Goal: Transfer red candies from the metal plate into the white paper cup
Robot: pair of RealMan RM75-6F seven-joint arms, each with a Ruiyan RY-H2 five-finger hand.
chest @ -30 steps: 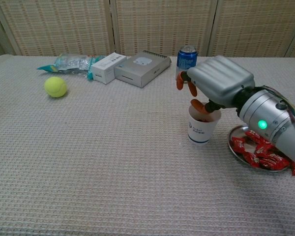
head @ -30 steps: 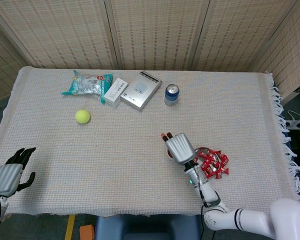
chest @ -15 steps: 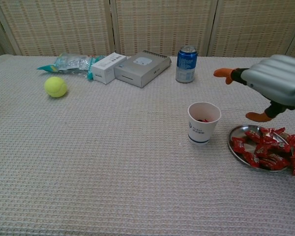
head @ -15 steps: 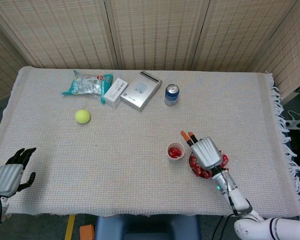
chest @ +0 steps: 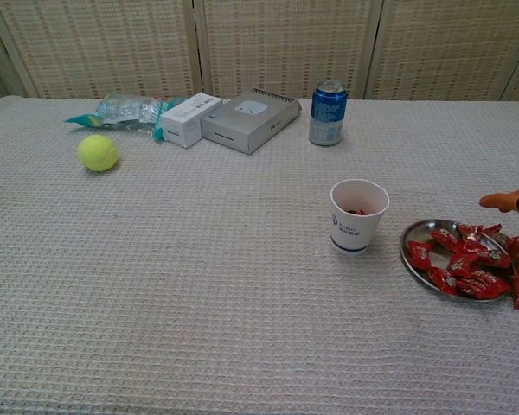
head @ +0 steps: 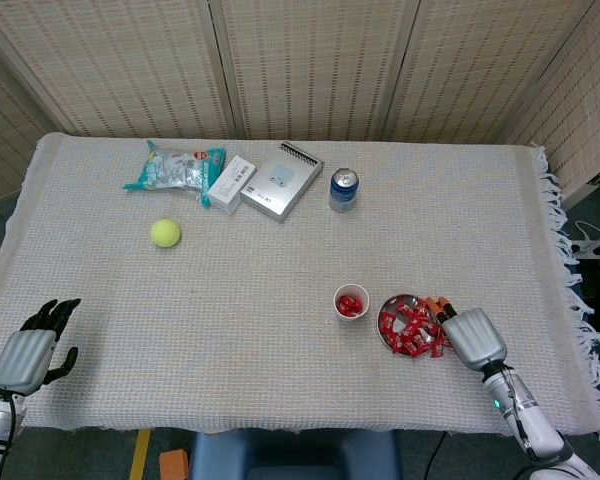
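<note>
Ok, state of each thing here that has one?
white paper cup: upright, a few red candies inside
metal plate: piled with red candies
blue soda can: upright
right hand: beside the plate, holding nothing
left hand: over the table's near left corner, holding nothing
</note>
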